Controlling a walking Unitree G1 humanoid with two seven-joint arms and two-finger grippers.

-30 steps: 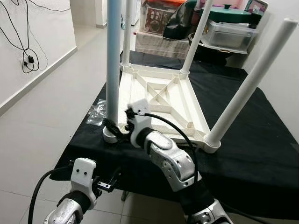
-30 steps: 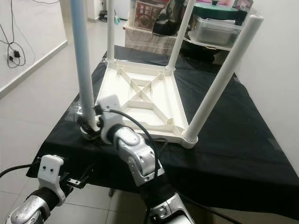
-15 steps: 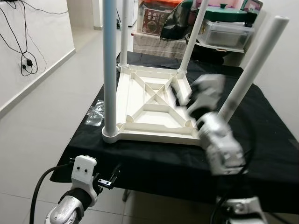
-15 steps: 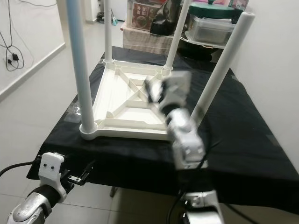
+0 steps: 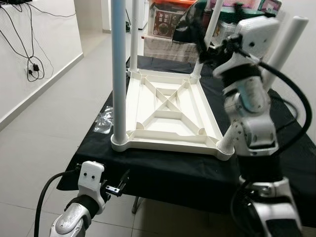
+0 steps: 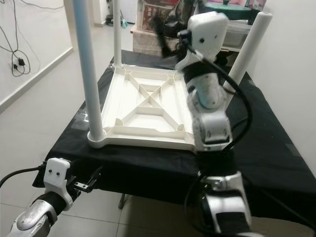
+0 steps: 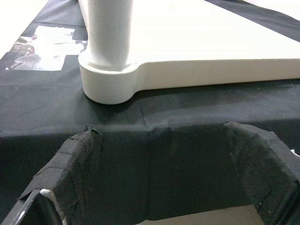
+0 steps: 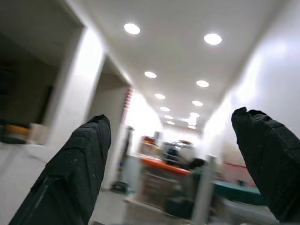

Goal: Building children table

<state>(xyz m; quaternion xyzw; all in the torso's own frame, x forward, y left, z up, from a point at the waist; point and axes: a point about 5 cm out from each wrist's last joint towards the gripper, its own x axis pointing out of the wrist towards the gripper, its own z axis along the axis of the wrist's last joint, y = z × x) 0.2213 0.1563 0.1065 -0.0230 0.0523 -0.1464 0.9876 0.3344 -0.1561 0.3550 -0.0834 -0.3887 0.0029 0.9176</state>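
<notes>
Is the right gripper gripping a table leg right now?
No. The right gripper is open, its fingers spread with only the distant room between them, raised above the table.

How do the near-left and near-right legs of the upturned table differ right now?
The near-left leg looks pale blue and stands upright; the near-right leg is white and leans outward to the right. The near-left leg's socket is in plain sight; the near-right leg's base is partly behind the right arm, raised with its open right gripper. Both sit at corners of the white tabletop.
</notes>
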